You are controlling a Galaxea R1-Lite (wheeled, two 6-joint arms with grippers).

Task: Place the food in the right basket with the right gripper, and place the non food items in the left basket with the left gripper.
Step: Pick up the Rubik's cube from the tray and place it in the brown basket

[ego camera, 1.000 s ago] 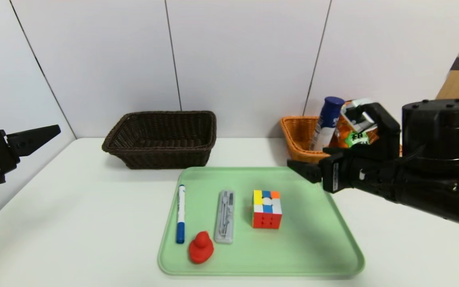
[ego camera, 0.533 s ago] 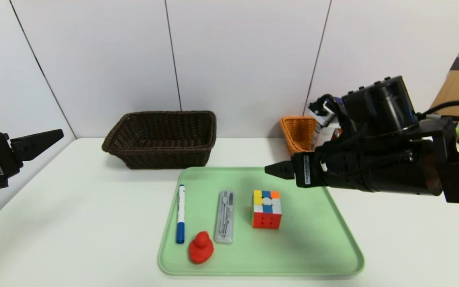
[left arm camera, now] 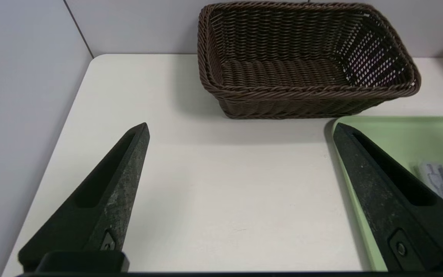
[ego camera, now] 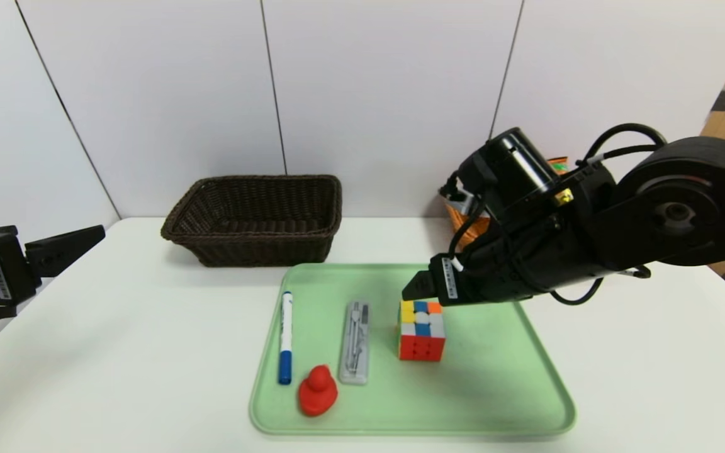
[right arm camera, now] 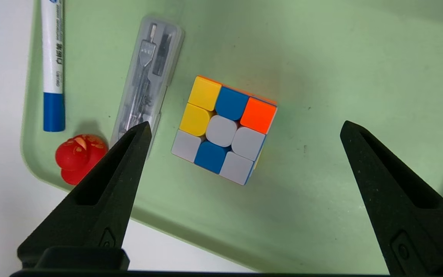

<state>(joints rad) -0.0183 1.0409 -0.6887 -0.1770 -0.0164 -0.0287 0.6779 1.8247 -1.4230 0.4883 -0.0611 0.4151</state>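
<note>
Your right gripper hung over the pale green tray, its two tapered matte-black fingers spread wide and holding nothing. The puzzle cube sat below them on the tray: glossy plastic, rounded tiles, its top face a mix of yellow, blue, orange and white, set square with the tray's edges.

Beside the cube lay the slim compass case, clear grey plastic with the metal instrument visible inside, long axis running toward the back wall. The marker lay parallel to it near the tray's left rim, a smooth white barrel with its blue cap toward you. The red rubber duck sat between those two at the near end (soft-looking, rounded).

The dark brown basket stood behind the tray's left corner, rectangular, tightly woven wicker with flared sides and a braided rim, nothing inside it. The orange-tan basket was mostly hidden behind your right arm; I could not tell what it held.

Your left gripper hovered at the white table's left side, fingers wide apart and empty, pointing toward the dark basket.
</note>
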